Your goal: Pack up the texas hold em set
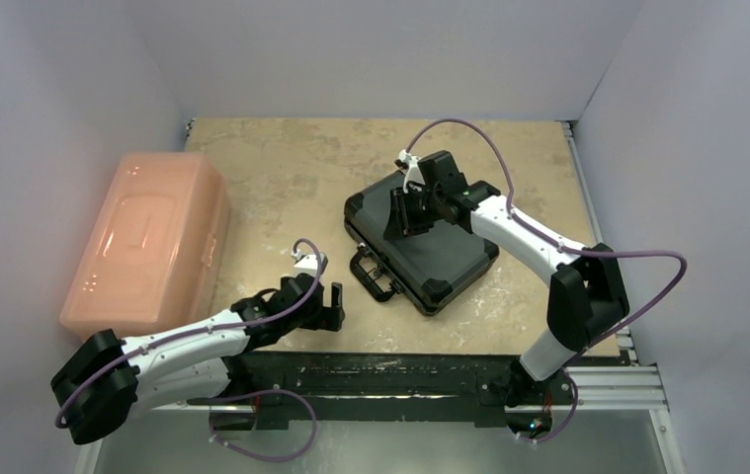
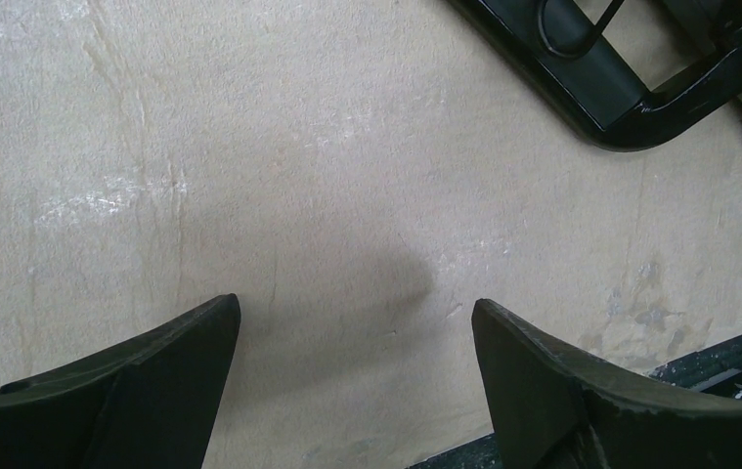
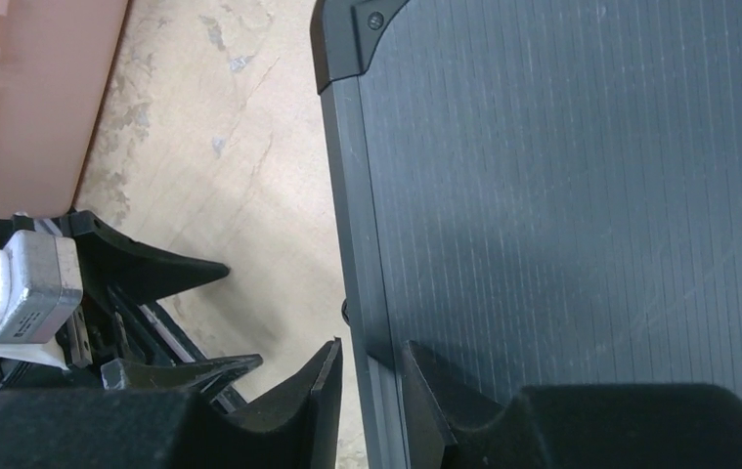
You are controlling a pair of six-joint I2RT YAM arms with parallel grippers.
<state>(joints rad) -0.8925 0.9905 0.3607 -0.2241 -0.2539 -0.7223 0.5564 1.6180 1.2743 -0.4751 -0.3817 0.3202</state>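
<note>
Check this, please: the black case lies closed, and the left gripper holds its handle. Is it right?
Not quite. The left gripper holds nothing: the left wrist view shows it open over the table, apart from the handle. The black case does lie closed.

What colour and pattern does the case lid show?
The case lid is black with fine parallel ridges, clearest in the right wrist view.

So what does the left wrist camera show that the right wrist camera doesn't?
Only left wrist: the case's handle, and bare table between the open fingers of the left gripper. Only right wrist: the pink bin, the ribbed lid, the right gripper with a finger on each side of the lid's edge. Both: the black case, table, left gripper.
</note>
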